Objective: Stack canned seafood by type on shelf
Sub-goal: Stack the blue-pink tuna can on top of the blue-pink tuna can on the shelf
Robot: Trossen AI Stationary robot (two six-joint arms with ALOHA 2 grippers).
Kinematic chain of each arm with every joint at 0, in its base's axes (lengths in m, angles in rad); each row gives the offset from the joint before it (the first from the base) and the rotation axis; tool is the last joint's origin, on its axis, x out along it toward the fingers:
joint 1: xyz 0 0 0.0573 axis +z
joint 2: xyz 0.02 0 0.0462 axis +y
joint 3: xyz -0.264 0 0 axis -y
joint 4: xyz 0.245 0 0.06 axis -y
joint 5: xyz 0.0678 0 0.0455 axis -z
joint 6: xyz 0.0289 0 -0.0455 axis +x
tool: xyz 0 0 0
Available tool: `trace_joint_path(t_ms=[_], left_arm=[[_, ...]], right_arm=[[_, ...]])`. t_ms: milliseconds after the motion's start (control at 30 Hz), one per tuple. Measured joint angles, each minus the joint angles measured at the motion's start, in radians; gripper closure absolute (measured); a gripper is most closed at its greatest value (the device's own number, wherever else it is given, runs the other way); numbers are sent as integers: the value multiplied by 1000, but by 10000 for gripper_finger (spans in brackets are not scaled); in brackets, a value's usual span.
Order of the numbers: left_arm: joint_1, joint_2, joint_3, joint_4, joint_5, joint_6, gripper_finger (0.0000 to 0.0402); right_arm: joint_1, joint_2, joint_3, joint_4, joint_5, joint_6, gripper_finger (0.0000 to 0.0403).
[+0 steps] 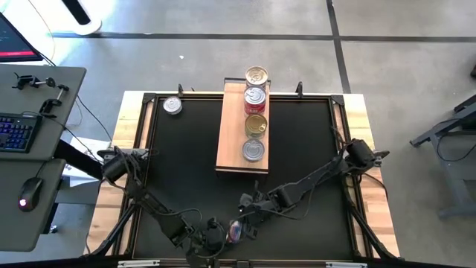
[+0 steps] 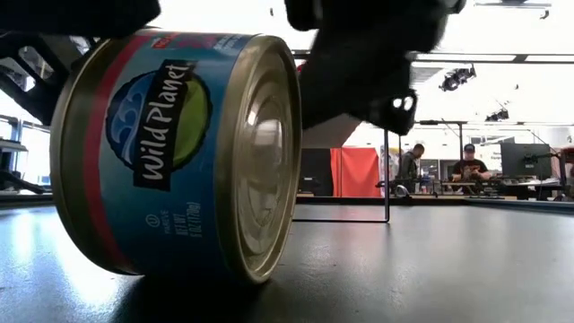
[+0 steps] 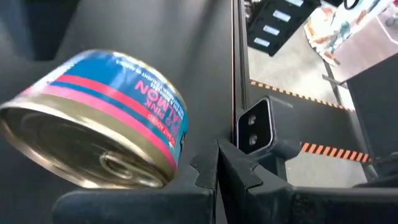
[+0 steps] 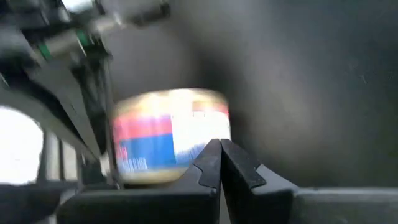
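1. Down at the near edge of the black bench (image 1: 297, 141), a round tin (image 1: 235, 231) with a blue and pink label tilts on its rim, gold lid sideways; it reads "Wild Planet" and "PINK SALMON".
2. Right hand (image 1: 249, 216) is fully closed just beside it, holding nothing.
3. Left hand (image 1: 216, 240) is closed too, beside the tin, not touching it.
4. Four tins (image 1: 255, 97) line the grainy wooden shelf (image 1: 230, 141); a silver tin (image 1: 172, 106) sits apart.

Four tins (image 1: 254, 112) line the shelf (image 1: 232, 141); one tin (image 1: 172, 106) lies far-left.
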State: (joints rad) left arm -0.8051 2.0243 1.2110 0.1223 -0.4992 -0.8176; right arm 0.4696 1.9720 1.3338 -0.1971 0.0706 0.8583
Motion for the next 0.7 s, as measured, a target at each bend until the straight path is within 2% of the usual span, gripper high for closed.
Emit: trace_joint_path(t_ms=[200, 700], left_arm=[[0, 0, 0, -37, 10, 0, 401], [23, -3, 3, -130, 30, 56, 401]], right_arm=[[-8, 44, 0, 72, 5, 42, 403], [42, 47, 0, 53, 26, 132, 403]])
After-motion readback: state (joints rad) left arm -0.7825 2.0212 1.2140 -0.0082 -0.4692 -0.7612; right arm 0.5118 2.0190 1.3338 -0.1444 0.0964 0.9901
